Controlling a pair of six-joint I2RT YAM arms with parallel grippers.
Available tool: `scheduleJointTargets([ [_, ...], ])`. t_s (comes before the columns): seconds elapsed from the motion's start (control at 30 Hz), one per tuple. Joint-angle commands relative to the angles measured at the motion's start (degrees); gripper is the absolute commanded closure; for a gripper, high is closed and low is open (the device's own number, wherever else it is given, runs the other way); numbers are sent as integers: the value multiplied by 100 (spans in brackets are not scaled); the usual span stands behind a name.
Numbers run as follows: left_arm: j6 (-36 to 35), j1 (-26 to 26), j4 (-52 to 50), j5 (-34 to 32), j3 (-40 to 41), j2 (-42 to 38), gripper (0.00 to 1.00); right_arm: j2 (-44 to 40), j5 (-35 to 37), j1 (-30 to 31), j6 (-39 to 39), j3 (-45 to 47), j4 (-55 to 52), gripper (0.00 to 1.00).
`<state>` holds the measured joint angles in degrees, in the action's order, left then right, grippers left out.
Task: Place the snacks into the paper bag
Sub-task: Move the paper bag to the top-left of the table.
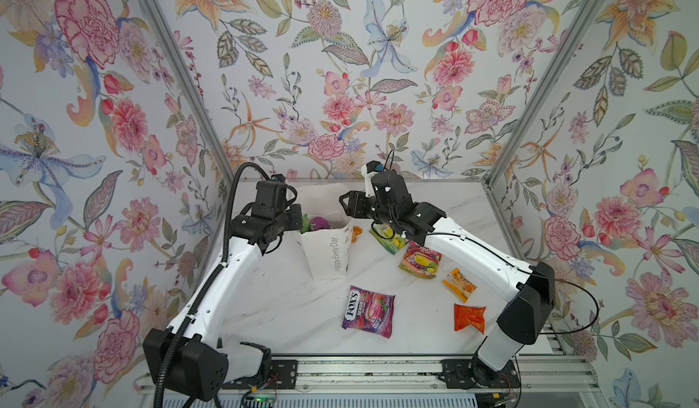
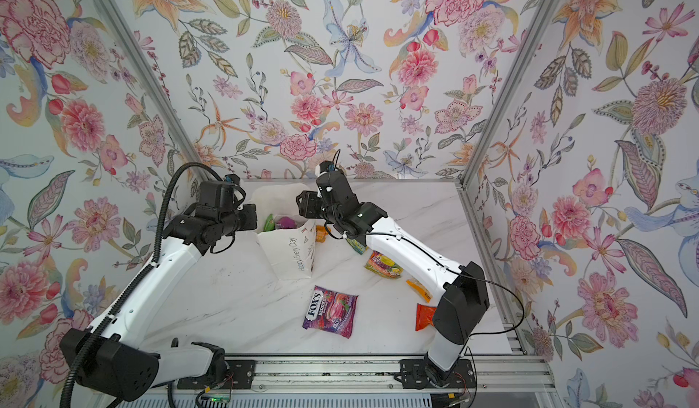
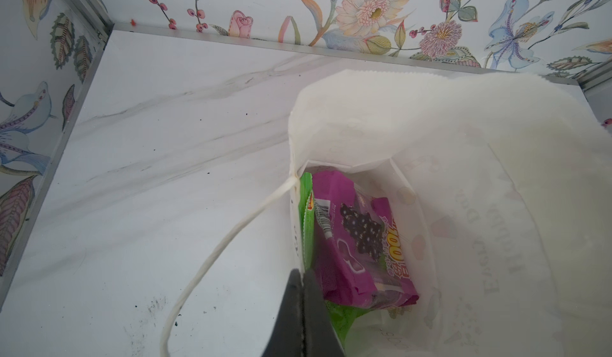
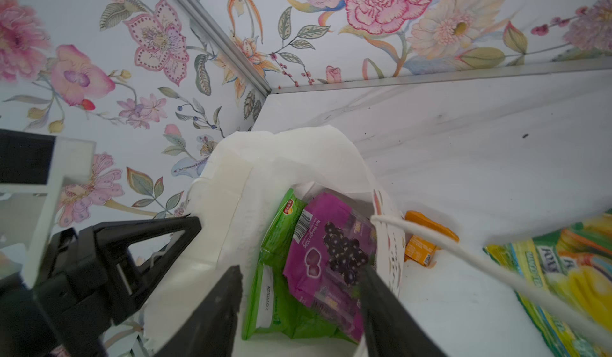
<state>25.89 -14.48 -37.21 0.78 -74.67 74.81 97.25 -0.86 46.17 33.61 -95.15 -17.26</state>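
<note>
Nearest the robot's base, a purple FOX'S packet (image 1: pixel 368 310) and an orange packet (image 1: pixel 469 317) lie loose on the counter (image 1: pixel 287 311). A fruits packet (image 1: pixel 420 259) and a yellow-green packet (image 1: pixel 391 240) sit further in. To the left of those the paper bag (image 1: pixel 327 253) stands upright with a green packet (image 4: pixel 281 232) and a purple packet (image 4: pixel 328 256) inside. The left jaws are pinched together on the bag's rim. The right jaws hang spread apart over the mouth, holding nothing. My take: lift the right straight up, mind the cord handle (image 4: pixel 447 252) beside it, and keep the left steady so the bag doesn't tip.

eight packets (image 1: pixel 368 311), one bag (image 1: pixel 329 251), two arms (image 1: pixel 472 253)
</note>
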Motion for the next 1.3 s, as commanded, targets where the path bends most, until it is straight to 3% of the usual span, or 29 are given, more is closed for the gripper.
scheduleJointTargets([
  [0.0,-336,241,273,-258,-153,-119,100,-479,-768,-38,-546,-164,-14,30],
  [0.13,-359,363,498,-254,-26,-302,100,-1110,-660,-107,-1006,258,-32,22],
  [0.3,-365,445,897,-316,354,-762,100,-1952,-85,-450,-1210,1307,-59,19],
  [0.4,-374,488,1094,-350,546,-986,100,-2205,-57,-831,-945,1940,-271,19],
  [0.63,-414,490,1430,-224,905,-1212,100,-2527,-97,-831,-156,3542,-520,21],
  [0.87,-315,490,1348,-279,1052,-1424,100,-2328,181,646,-1029,4118,-738,22],
  [1.1,-326,499,1755,-366,1564,-1713,100,-1631,862,2188,-2055,4338,-819,13],
  [1.27,-330,546,1933,-225,1620,-1763,100,-1010,1048,2682,-2367,4217,-814,11],
])
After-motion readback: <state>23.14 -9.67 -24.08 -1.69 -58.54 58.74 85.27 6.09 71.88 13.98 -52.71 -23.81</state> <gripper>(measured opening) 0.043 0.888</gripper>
